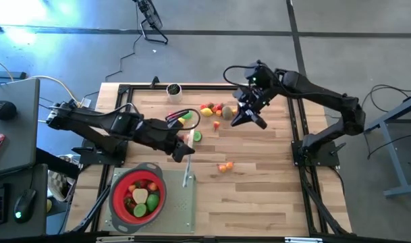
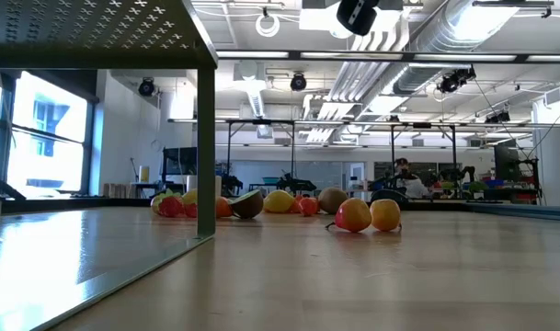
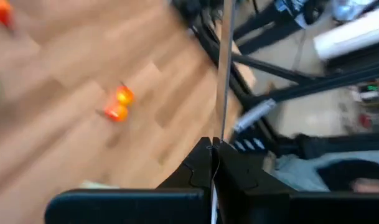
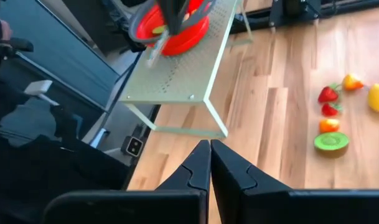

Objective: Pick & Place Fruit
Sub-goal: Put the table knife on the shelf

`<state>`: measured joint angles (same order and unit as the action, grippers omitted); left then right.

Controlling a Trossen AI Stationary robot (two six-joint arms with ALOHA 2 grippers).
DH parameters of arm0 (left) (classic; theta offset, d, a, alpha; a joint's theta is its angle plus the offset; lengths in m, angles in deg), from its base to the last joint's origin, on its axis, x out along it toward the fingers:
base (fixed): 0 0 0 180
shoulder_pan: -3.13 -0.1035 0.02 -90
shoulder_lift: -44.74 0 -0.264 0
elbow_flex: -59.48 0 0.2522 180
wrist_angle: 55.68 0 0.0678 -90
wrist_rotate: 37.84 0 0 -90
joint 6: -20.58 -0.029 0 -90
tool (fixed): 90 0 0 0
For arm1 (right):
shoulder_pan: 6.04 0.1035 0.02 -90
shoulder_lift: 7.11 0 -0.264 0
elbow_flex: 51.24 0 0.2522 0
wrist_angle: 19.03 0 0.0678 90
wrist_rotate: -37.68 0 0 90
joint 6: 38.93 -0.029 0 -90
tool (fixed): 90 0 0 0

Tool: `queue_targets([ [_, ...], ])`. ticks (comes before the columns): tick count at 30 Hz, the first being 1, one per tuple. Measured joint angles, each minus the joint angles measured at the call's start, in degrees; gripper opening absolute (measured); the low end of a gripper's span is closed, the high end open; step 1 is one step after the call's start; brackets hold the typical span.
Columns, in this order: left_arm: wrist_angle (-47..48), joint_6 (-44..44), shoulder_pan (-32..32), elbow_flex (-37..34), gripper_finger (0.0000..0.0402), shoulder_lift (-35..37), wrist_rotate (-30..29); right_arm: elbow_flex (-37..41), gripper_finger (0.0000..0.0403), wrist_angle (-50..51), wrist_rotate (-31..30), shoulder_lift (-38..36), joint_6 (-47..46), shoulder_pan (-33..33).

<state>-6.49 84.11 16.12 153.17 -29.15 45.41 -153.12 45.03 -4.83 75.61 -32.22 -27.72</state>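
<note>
While the left gripper [image 1: 189,151] hangs pressed together near the strainer [image 1: 117,196], the right gripper [image 1: 249,119], likewise pressed together, should spread before descending squarely over one fruit [image 1: 216,125].

Red bowl-shaped strainer [image 1: 138,196], grey rim. Pale green perforated metal shelf [image 4: 177,81], dotted hole pattern. Light striped wood-plank table [image 1: 259,189]. Small red, orange, yellow, green toy fruits [image 1: 212,109].

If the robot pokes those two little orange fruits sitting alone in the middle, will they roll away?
Probably a bit. The two orange fruits look round and rest on smooth bare table, so a nudge could send them rolling. They seem joined as a pair, which may stop them sooner.
</note>
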Motion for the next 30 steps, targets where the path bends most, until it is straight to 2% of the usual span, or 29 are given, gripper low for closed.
queue_targets([
  [5,3.08,6.13,0.00,0.00,0.0000,0.00,2.44,0.00,0.0004,-0.05,2.24,0.00,1.11,-1.92],
  [9,6.26,8.35,0.14,0.00,0.0000,-0.04,0.44,0.00,0.0003,-0.93,2.18,0.00,2.45,-2.11],
  [16,8.05,8.73,0.13,-0.02,0.0000,-3.59,0.32,0.00,0.0003,-2.81,2.27,0.91,2.28,-0.37],
  [21,7.08,7.42,0.14,-0.04,0.0000,-4.30,2.16,0.00,0.0009,-3.45,2.11,3.46,-1.22,1.55],
  [25,6.77,5.63,0.14,-0.04,0.0000,-4.26,2.21,0.00,0.0029,-3.77,3.22,6.20,-2.27,3.51],
  [30,6.13,3.04,0.11,-0.04,0.0000,-3.78,3.47,0.00,0.0079,-6.21,9.52,9.38,-2.74,6.03],
])
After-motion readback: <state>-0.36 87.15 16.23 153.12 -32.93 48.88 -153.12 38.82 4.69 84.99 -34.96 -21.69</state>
